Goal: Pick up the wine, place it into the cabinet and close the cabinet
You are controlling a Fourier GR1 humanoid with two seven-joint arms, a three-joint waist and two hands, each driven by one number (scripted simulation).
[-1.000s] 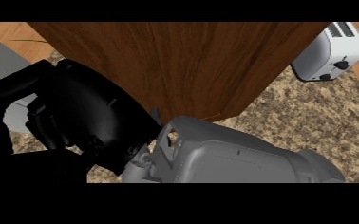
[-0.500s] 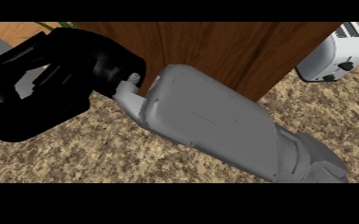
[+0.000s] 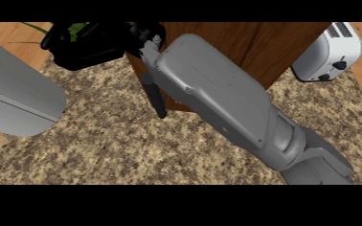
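Wine is not seen anywhere in the head view, so its look and place cannot be told; glass would be judged heavy, slippery and breakable, best taken round the body. Fingers of the black right hand (image 3: 92, 45) cannot be made out. Outward, its grey forearm (image 3: 226, 100) crosses the brown wooden cabinet door (image 3: 262, 48). A white toaster (image 3: 322, 55) stands far right.

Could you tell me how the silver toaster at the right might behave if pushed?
The silver toaster looks boxy and sits flat on the speckled counter, so it would probably slide, not roll. Its smooth rounded sides may be slippery.
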